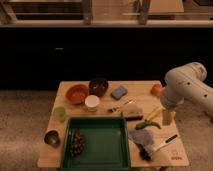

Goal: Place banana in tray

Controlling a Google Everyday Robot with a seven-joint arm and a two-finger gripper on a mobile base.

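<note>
Gripper right of centre, just beside banana on counter; jaws: cannot tell. Green pod lies between banana and tray.

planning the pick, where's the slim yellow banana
Camera view, right side of the wooden table: the slim yellow banana lies just above the curved green pod, left of the gripper.

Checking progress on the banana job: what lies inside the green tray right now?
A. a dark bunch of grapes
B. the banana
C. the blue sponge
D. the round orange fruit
A: a dark grape bunch lies in the left half of the tray, while the banana lies on the table to the tray's right, near the tool over the table's right side.
</note>
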